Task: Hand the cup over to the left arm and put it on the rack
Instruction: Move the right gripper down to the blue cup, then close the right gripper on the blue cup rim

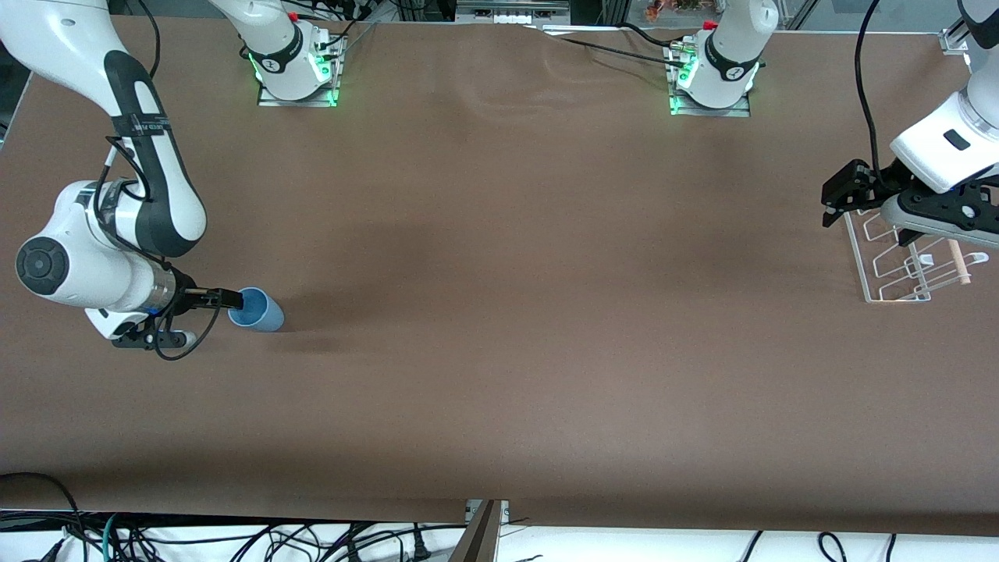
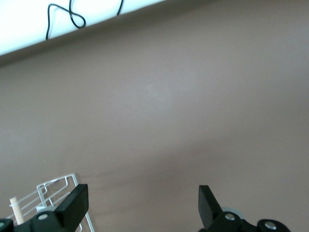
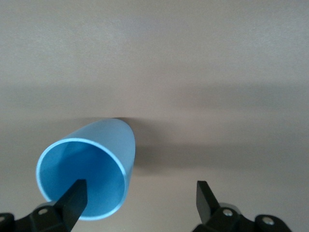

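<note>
The light-blue cup stands upright on the table at the right arm's end, its mouth toward my right gripper. In the right wrist view the cup fills one side. My right gripper is open wide, low at the cup's mouth, with one finger in front of the opening and the cup's rim between the two fingers. The white wire rack with its wooden rod stands at the left arm's end. My left gripper hangs open and empty over the rack's edge.
The brown table stretches bare between the cup and the rack. Both arm bases stand at the table's edge farthest from the front camera. Cables lie past the edge nearest the camera.
</note>
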Tool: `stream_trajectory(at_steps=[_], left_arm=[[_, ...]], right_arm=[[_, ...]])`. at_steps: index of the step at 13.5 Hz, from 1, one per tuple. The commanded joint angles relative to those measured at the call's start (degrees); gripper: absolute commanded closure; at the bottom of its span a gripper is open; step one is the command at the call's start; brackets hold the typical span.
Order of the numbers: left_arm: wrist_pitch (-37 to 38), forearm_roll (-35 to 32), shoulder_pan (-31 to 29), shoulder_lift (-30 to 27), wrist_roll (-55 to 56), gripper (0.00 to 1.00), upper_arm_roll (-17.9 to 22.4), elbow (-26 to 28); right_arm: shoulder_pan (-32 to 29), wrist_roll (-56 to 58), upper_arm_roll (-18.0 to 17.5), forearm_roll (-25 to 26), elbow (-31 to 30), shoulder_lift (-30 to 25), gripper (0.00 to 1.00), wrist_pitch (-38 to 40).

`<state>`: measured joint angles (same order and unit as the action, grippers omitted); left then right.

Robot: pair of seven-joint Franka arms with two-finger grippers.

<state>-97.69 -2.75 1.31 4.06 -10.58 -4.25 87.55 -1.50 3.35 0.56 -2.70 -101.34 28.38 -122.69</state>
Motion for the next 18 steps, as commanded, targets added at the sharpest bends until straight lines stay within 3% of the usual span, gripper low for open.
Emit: stream_trajectory(at_steps=[1,2,5,6,9,13,15,18], left_arm=[[-3.12,-0.41,-0.78,-1.60,-1.46,0.00,-0.14,2.27],[-3.12,-0.41,-0.70,-1.60,-1.46,0.00,-0.14,2.27],[-2.68,-0.41,-0.79,-1.60,-1.37,0.00,-0.14,2.45],[-2.68,-0.32,-0.79,-1.60,-1.37,0.00,-0.14,2.53],[-2.68,-0.24,-0.79,-1.51,-1.37,0.00,-0.14,2.54],[-2.77,-0.24,-0.79,-1.60,-1.37,0.00,-0.14,2.54],[-2.77,-0.24,-0.79,-1.51,-1.37,0.00,-0.14,2.54],[-2.86,-0.24,-0.79,-1.51,-1.37,0.00,-0.14,2.54]], right_arm=[[-0.08,-0.36,-0.39,-0.82,-0.62,1.06,0.02,-2.29],[0.00,-0.45,-0.39,-0.82,-0.62,1.41,0.09,-2.81],[0.35,-0.54,-0.65,-0.73,-0.18,1.94,0.89,-2.38],[0.53,-0.54,-0.74,-0.82,-0.09,2.11,0.98,-2.29],[0.53,-0.71,-1.97,-1.25,0.00,2.73,1.00,-2.64],[0.53,0.43,-2.58,-5.91,1.93,2.29,1.00,-1.94],[0.44,0.34,-5.30,-7.48,4.73,2.20,1.00,0.76],[0.71,-0.36,-8.29,-20.56,12.46,2.46,1.00,7.97]])
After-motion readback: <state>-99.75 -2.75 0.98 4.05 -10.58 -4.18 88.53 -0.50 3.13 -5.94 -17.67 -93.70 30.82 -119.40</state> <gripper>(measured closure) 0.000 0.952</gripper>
